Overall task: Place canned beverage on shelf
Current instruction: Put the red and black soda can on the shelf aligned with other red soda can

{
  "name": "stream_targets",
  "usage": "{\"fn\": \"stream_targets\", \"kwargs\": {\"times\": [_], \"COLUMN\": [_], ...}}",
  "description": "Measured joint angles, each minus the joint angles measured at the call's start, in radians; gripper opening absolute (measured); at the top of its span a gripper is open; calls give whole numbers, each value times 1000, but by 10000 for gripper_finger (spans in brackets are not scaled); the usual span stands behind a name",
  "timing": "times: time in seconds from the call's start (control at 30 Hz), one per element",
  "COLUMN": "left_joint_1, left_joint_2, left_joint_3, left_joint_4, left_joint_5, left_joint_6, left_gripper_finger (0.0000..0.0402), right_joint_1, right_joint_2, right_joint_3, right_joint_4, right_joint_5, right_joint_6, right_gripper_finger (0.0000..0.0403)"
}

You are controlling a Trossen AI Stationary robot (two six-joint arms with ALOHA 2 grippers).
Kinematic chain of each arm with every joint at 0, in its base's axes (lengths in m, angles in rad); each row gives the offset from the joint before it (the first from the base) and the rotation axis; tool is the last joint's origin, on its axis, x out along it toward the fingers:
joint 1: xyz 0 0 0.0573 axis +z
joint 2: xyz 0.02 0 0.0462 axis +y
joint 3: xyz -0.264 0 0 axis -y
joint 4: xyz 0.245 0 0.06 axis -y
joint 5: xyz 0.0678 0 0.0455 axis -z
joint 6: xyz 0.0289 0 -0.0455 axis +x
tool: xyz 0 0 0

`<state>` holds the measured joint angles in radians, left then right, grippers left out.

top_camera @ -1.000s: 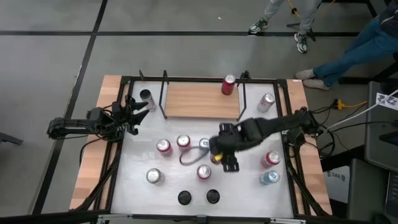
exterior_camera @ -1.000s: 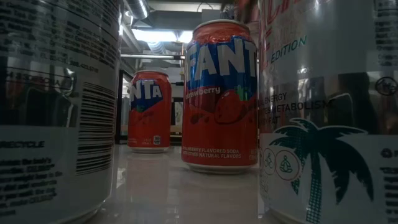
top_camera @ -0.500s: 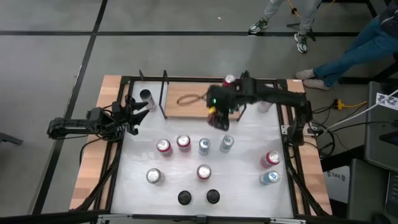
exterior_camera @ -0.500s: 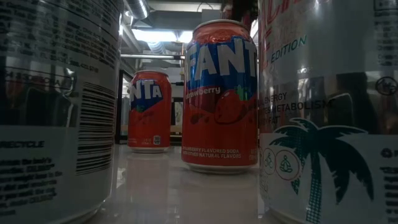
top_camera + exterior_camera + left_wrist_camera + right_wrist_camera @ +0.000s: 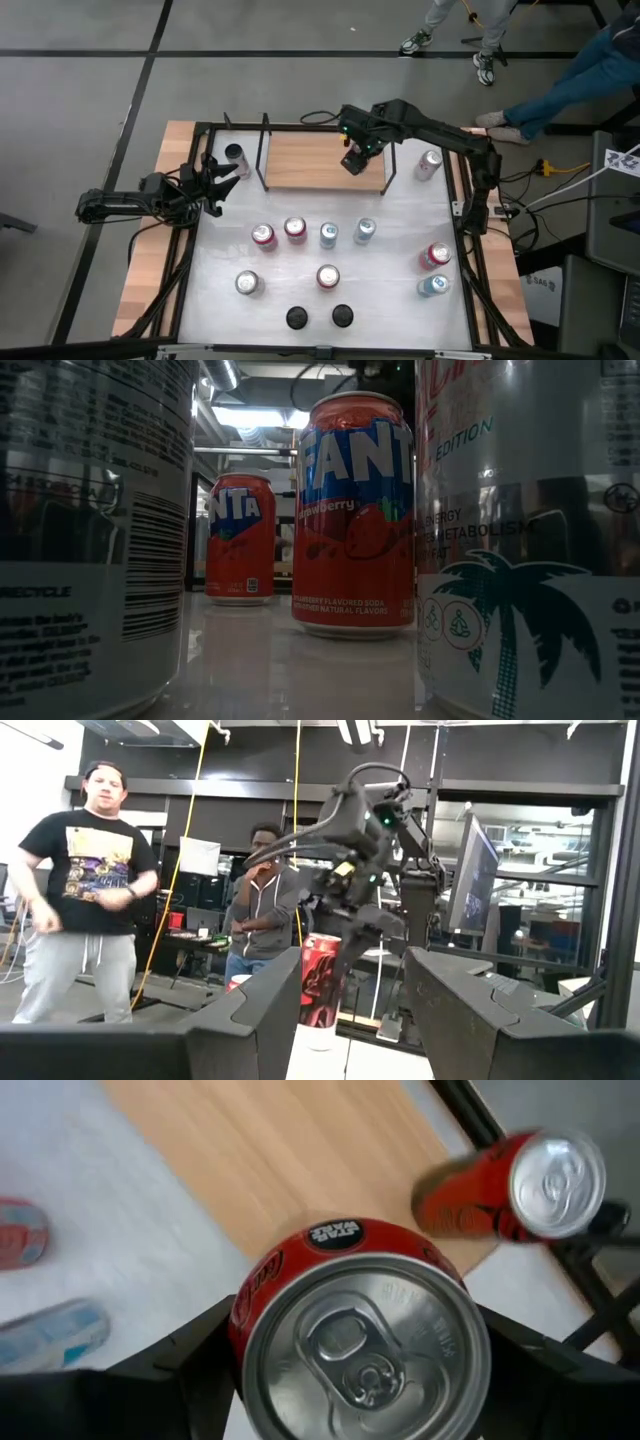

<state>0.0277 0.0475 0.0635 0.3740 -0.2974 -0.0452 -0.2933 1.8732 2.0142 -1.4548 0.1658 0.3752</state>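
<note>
Red can (image 5: 360, 1330) sits gripped between the fingers of my right claw (image 5: 357, 158), its silver top facing my wrist camera. I am carrying it above the right end of the shelf (image 5: 300, 162), the light-wood board at the back of the tabletop (image 5: 390, 290). Another red can (image 5: 515, 1185) shows close by at that same end of the shelf, though I cannot tell whether it stands on the board or just beside it. So the pick-up is done and the carry looks nearly done; lowering the can onto the wood and letting go are what remain. My left claw (image 5: 222, 176) waits partly open and empty-looking at the tabletop's left edge. Several more cans stand in rows on the tabletop.
</note>
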Motion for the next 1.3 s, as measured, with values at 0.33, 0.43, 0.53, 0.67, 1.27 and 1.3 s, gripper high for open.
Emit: {"fn": "stream_targets", "kwargs": {"times": [0.33,0.43,0.53,0.67,1.27,1.3], "left_joint_1": [0,0,0,0,0,0], "left_joint_2": [0,0,0,0,0,0], "left_joint_3": [0,0,0,0,0,0], "left_joint_4": [0,0,0,0,0,0], "left_joint_5": [0,0,0,0,4,4], "left_joint_6": [0,0,0,0,1,1], "left_gripper_finger": [174,174,174,174,174,174], "right_joint_1": [-24,-37,-50,-65,-149,-151], "right_joint_2": [1,1,1,1,25,26], "right_joint_3": [-139,-175,-202,-212,-212,-212], "right_joint_4": [75,76,75,84,103,106], "right_joint_5": [7,7,8,11,6,8], "right_joint_6": [238,287,326,356,439,439], "right_gripper_finger": [296,296,296,296,296,296]}}
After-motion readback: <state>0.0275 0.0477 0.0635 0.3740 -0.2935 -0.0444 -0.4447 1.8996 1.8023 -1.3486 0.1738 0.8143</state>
